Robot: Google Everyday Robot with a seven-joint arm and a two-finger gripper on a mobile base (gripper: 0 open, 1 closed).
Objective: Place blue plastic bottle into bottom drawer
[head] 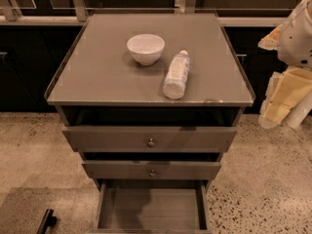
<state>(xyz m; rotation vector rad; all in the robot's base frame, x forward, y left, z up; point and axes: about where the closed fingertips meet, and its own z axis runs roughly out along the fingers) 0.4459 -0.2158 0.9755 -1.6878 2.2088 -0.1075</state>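
Speckled floor, dark cabinets behind | surface (97, 82): bottle (176, 75) lies on its side, cap rearward, just beside bowl (145, 48), free for a pick | bowl looks empty | bottom drawer (104, 209) pulled out, nothing inside, ready to receive | gripper (280, 116) at right edge, well apart from bottle, holds nothing; spread or closed, cannot tell
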